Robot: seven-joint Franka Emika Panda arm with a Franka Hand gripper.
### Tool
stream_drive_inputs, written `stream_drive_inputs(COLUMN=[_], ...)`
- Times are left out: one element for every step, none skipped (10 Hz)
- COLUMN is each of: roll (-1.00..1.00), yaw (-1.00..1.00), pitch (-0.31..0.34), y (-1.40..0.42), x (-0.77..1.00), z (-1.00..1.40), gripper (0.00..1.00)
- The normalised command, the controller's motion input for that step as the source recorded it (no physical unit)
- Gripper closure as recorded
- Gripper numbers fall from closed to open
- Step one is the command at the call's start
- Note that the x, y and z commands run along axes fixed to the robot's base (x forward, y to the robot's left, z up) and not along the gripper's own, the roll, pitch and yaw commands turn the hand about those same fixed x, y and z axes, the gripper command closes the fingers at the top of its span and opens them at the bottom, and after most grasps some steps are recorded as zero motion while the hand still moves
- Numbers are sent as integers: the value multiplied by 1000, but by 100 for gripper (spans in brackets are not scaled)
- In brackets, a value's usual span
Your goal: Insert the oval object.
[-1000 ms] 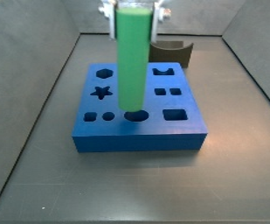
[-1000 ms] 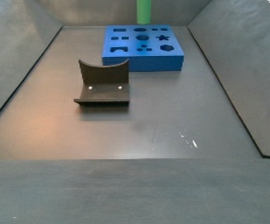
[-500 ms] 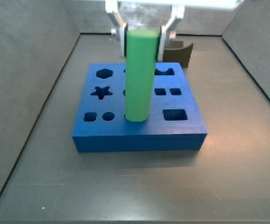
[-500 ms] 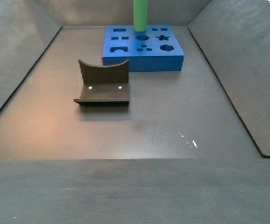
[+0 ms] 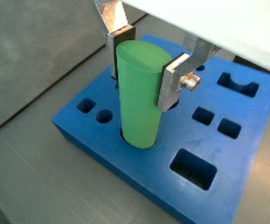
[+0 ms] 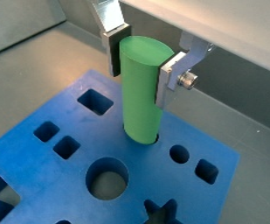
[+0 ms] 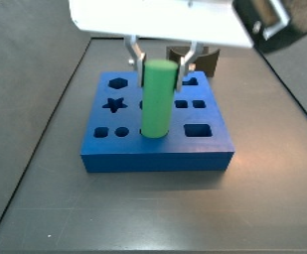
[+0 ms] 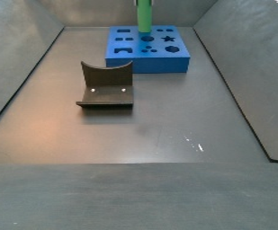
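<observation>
Oval object, a tall smooth bright green peg (image 5: pixel 141 96), stands upright with its lower end in a hole near the front edge of the blue block with shaped cut-outs (image 5: pixel 102 144). The gripper (image 5: pixel 144 59), above the block, has its silver plate fingers (image 5: pixel 175 80) clamped on the peg's upper part. Close to the block stands the dark L-shaped fixture (image 8: pixel 103 86).

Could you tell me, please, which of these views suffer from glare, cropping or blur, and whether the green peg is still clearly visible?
In a side view, the arm's white body is overexposed, but the green peg stays clear between the gripper fingers. In a side view a small glare spot marks the floor, and the peg is cropped at the frame edge. Both wrist views are sharp on the peg and blue block.
</observation>
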Motion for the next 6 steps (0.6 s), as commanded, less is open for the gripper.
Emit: stream_drive_inputs(roll=[-13, -4, -7, -1, 0, 0], yaw=[0, 0, 0, 0, 0, 0], pitch=[-10, -24, -19, -24, 0, 0], y=[0, 0, 0, 0, 0, 0], x=[0, 0, 0, 0, 0, 0], z=[-314, -291, -306, -286, -100, 0], gripper=[100, 100, 100, 100, 100, 100])
